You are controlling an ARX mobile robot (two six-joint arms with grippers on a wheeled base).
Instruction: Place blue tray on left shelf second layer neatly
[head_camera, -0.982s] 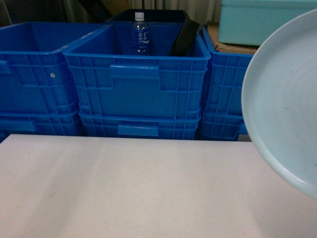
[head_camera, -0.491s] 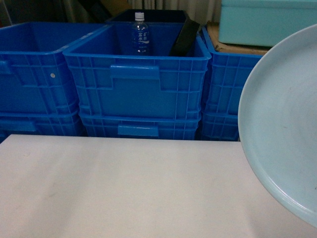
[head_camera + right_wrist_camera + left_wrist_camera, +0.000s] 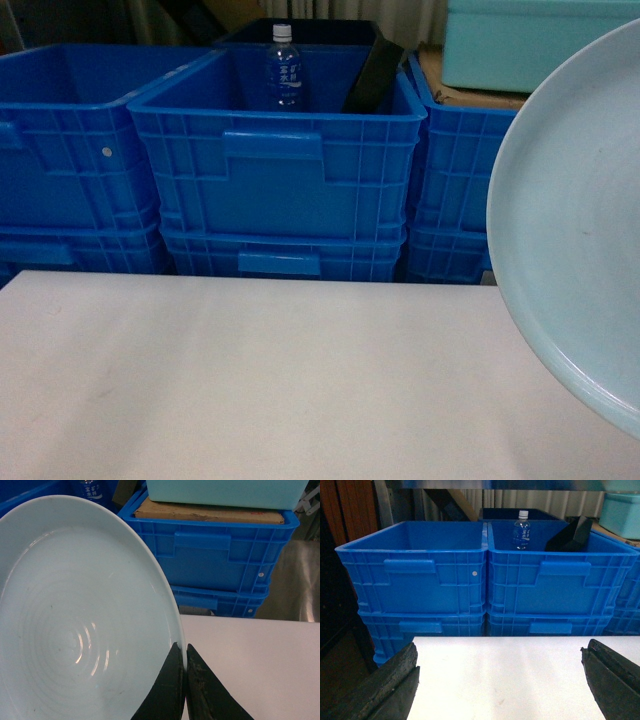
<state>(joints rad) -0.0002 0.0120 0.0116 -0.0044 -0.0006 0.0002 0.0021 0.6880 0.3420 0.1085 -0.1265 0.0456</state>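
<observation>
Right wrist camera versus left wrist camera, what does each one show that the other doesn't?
Only the right wrist view shows the blue tray, its rim pinched by the shut right gripper, and cardboard under a teal box. Only the left wrist view shows the open, empty left gripper and a black object in a crate. Both show blue crates, the white table and a water bottle.

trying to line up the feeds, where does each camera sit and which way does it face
Head: high on the robot, looking forward and down over the white table at stacked blue ribbed crates; no arm shows, only the pale blue round plastic tray.
Left wrist: low over the table, facing the crates; open left gripper frames the view.
Right wrist: looks along the right gripper, pinching the tray's rim.
Shared: the clear water bottle shows in head and left wrist.
</observation>
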